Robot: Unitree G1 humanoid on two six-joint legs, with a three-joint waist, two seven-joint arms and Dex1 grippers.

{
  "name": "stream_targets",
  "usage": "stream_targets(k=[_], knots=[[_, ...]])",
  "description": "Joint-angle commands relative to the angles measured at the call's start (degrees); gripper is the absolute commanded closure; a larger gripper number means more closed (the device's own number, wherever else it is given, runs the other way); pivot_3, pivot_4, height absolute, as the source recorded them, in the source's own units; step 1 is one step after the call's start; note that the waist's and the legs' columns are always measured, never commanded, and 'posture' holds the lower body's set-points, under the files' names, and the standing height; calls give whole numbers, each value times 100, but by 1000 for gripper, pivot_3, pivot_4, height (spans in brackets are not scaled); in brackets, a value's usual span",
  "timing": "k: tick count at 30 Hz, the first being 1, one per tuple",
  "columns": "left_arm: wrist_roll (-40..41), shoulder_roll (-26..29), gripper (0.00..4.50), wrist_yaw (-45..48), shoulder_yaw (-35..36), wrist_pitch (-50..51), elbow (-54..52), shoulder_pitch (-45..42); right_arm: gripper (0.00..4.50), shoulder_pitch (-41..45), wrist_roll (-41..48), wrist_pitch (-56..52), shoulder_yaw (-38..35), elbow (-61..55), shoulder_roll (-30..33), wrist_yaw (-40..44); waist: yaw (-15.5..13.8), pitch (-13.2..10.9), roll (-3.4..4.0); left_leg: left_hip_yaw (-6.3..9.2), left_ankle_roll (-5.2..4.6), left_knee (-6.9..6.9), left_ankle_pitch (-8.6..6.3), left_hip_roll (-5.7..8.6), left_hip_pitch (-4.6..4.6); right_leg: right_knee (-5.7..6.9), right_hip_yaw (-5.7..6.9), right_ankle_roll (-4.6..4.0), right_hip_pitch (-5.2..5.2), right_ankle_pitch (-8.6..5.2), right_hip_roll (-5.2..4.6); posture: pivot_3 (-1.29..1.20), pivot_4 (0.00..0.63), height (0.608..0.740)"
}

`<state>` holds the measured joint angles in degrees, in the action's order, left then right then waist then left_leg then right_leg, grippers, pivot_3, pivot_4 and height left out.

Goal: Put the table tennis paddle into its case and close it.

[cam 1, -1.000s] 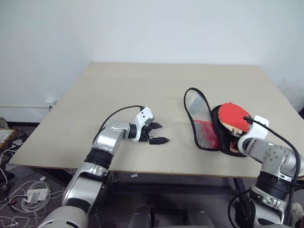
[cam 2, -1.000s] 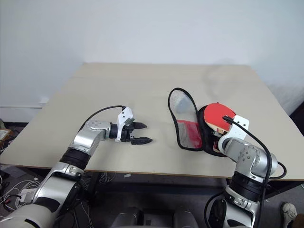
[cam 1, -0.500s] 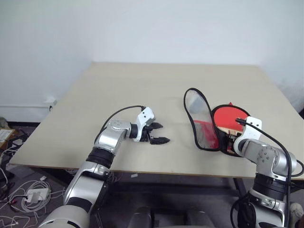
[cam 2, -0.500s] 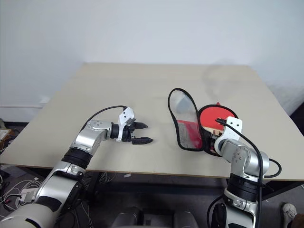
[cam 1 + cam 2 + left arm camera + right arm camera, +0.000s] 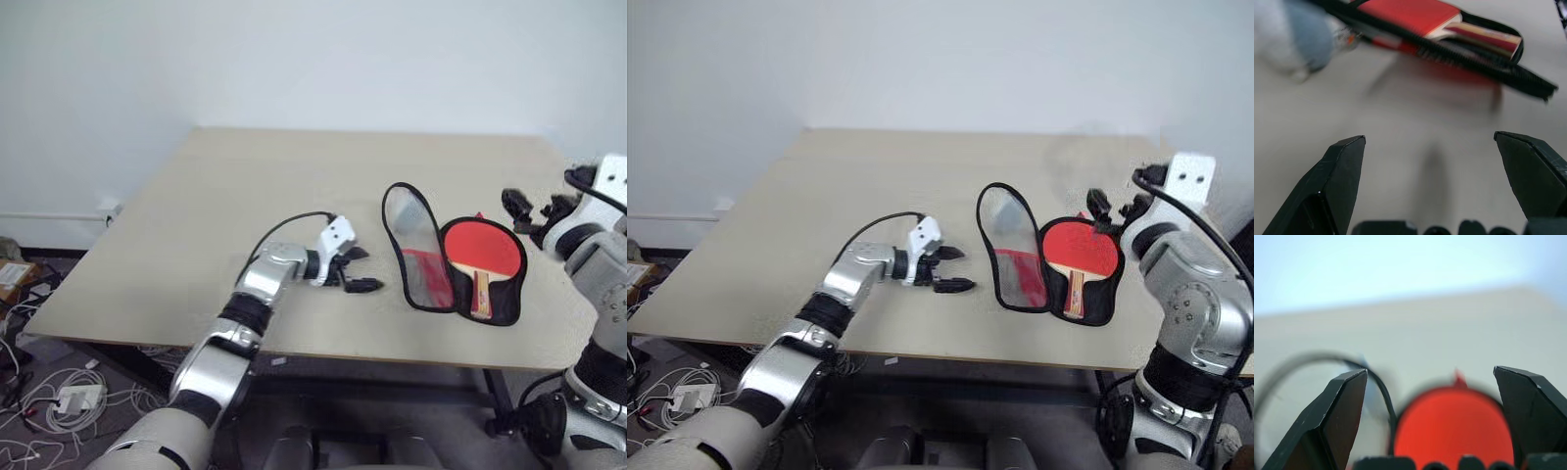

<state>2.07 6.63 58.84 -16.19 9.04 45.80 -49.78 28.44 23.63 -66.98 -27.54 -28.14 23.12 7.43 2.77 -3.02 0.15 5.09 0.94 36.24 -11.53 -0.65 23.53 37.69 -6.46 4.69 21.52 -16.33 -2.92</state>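
A table tennis paddle (image 5: 479, 252) lies inside its open case (image 5: 428, 257) on the right half of a pale wooden surface (image 5: 294, 186), near the front edge. The paddle's red blade rests on the case's black lower half, its wooden handle pointing toward the near edge. The case's lid stands up on edge along the left side of the paddle, showing a silvery lining with black trim, and a strip of red shows at its base. The case is unzipped and not yet closed. The robot's left tool (image 5: 359, 270) hovers low over the surface just left of the case, apart from it, its two black fingers spread wide and holding nothing; the left wrist view looks between those fingers (image 5: 1339, 171) across bare wood toward the paddle and the case's black zip edge. The right tool (image 5: 532, 210) is raised above the surface at the right, beyond the far right side of the case, with its fingers parted and empty, clear of both paddle and case. The right wrist view looks out between the spread fingers (image 5: 1337, 416) over the red blade and the curved rim of the upright lid. A white wall stands behind the far edge of the surface.
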Motion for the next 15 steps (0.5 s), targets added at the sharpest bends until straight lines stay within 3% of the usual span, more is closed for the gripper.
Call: stream_targets(k=[1, 10, 15], knots=[[-268, -403, 0, -216, -121, -650, 545, -539, 14, -6, 61, 220, 32, -189, -70, -41, 10, -1, 0, -6, 0, 0, 0, 0, 0, 0, -7, 0, 2, 0, 0, 0, 0, 740], [148, -1612, 0, 26, 376, -848, 1360, -1327, 14, -66, 211, 619, -486, -604, -524, -430, 0, -3, 3, -8, 0, -6, 0, 0, 6, -1, -9, 0, 11, 0, 0, 0, 0, 740], [213, -1910, 0, 156, 321, -686, 1129, -1051, 14, -46, 374, 755, -742, -702, -619, -595, 10, -2, 9, -7, 0, -6, 0, 0, 3, 2, -10, 0, 12, 0, 0, 0, 0, 740]])
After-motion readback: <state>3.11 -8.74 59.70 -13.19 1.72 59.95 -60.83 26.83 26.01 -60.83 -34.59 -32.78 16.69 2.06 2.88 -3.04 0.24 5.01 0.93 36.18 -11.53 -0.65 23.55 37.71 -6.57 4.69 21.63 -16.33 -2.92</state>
